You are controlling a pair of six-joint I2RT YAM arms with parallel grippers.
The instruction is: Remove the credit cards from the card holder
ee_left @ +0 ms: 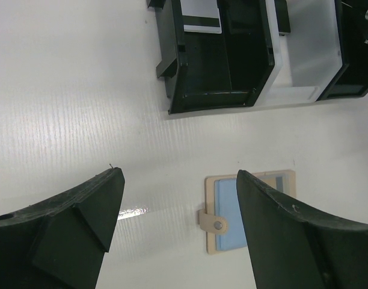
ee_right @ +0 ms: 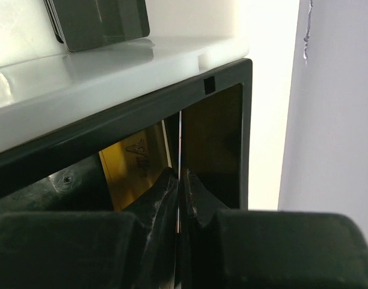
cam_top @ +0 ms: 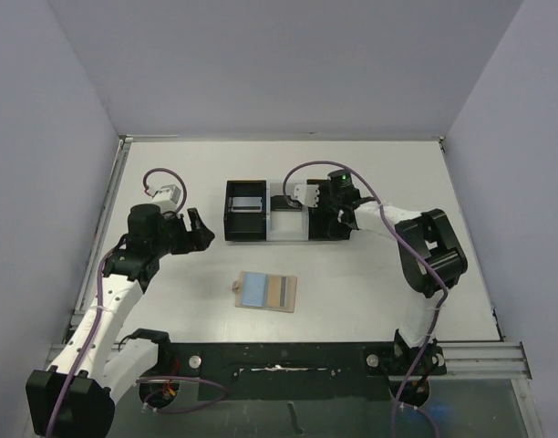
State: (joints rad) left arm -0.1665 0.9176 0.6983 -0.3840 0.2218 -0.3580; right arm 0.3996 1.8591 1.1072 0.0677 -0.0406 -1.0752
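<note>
The holder [cam_top: 284, 293] lies flat on the bench [cam_top: 379, 283], about midway between the side edges and nearer the near edge than the far one. A light blue card [cam_top: 254, 289] rests on its left part, with a small tab [ee_left: 214, 223] sticking out of that side.

Beyond it, towards the far edge, stands the tray [cam_top: 228, 212]: a black compartment on the left, a white one in the middle and a black one on the right. A pale card with a dark stripe [ee_left: 200, 15] sits in the left compartment.

The left gripper [ee_left: 179, 177] hangs over bare bench towards the left edge, its fingers spread wide with nothing between them, well apart from holder and tray.

The right gripper [ee_right: 180, 180] reaches into the right black compartment. Its fingers are pressed together on a thin card [ee_right: 180, 138] seen edge-on as a pale line. A gold surface [ee_right: 136, 165] with a V mark shows just left of that line; whether it belongs to the same card I cannot tell.
</note>
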